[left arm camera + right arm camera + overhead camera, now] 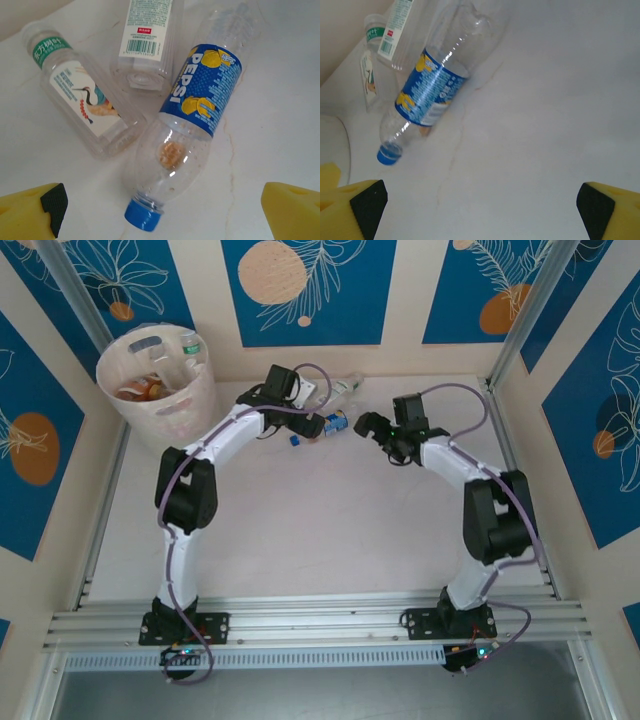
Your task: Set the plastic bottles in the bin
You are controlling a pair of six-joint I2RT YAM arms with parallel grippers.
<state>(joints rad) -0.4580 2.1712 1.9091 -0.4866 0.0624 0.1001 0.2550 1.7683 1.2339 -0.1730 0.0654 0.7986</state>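
Note:
Three plastic bottles lie on the white table near the back wall. The Pepsi bottle (200,100) has a blue label and a blue cap (143,215) and lies on its side. Beside it are a green-labelled bottle (80,95) and a clear bottle with a white label (147,40). My left gripper (162,214) hangs open just above the Pepsi bottle's cap end, its yellow fingers (292,210) wide apart. My right gripper (482,210) is open over bare table, right of the Pepsi bottle (432,87). The bin (205,365) stands at the back left with several bottles in it.
Blue and cream patterned walls close in the table on three sides. In the top view the two grippers (315,425) (372,425) face each other across the Pepsi bottle (335,423). A metal rail (320,620) runs along the near edge.

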